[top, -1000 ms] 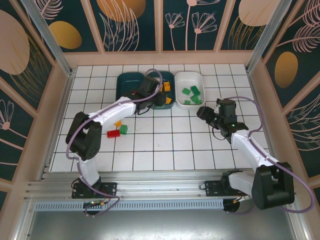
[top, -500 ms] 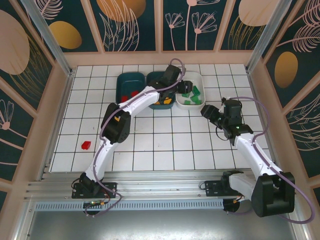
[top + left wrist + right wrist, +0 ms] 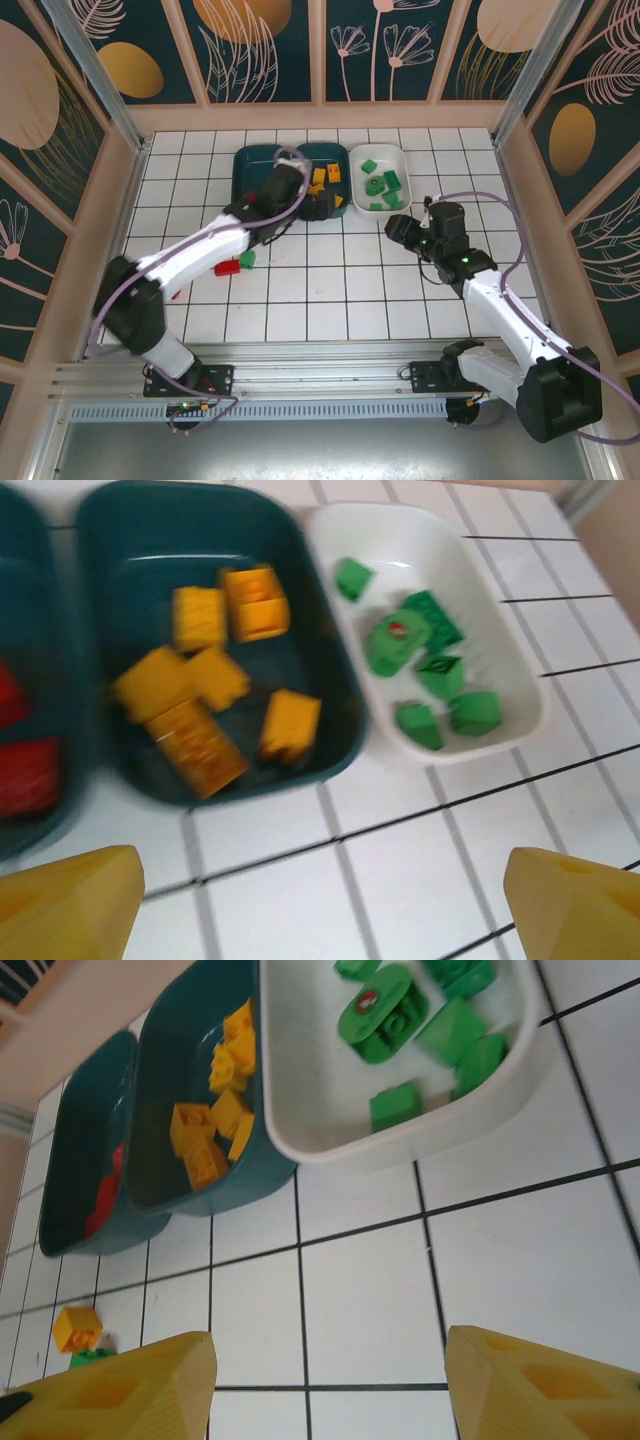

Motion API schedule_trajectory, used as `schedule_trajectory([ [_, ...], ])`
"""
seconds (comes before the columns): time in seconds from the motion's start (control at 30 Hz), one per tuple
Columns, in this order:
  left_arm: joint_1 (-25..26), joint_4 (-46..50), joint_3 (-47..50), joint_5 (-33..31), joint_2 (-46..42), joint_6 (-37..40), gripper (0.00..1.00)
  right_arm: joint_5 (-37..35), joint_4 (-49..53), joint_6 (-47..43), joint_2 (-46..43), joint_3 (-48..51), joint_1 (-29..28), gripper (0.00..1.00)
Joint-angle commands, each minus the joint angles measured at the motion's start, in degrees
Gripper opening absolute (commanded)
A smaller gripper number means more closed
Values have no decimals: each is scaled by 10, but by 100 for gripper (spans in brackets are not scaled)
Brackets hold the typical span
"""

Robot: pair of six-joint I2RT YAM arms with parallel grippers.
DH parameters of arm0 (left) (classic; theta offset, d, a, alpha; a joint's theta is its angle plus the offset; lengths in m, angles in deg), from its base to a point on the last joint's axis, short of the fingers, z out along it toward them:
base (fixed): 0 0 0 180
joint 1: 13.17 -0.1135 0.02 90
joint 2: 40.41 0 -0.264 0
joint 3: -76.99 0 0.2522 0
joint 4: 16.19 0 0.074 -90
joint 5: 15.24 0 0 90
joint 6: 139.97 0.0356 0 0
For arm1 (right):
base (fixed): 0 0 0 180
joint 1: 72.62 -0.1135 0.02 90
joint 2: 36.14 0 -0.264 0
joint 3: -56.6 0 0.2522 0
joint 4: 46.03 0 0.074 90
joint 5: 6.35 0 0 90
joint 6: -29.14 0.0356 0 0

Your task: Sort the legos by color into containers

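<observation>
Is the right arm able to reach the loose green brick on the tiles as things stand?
Probably yes, but tightly. Bare tiles lie between the right gripper and the green brick, yet the left arm passes right beside that brick.

White tray: smooth plastic, slight sheen. Teal tray just beside the white tray: smooth plastic, glossy, reflective floor. Yellow-orange bricks and green bricks: hard moulded plastic, satin. Tabletop under the white tray: white glazed-looking tiles, dark grout. Left end effector fingers: matt yellow plastic.
</observation>
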Motion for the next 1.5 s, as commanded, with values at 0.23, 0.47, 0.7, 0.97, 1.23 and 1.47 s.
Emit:
schedule_trajectory([
  [0.23,-29,88,223,-119,-101,-59,95,-32,-64,40,98,-30,-109,64],
  [0.47,-60,101,230,-131,-69,-51,92,-45,-55,42,113,-33,-131,65],
  [0.7,-83,61,227,-114,-6,-32,82,-53,-41,40,111,-35,-133,64],
  [0.97,-84,47,230,-97,29,-29,65,-63,-33,35,113,-37,-133,64],
  [1.23,-84,46,203,-70,33,-25,36,-62,-37,33,121,-38,-133,63],
  [1.47,-81,52,191,-40,24,-32,26,-68,-33,29,116,-32,-131,63],
])
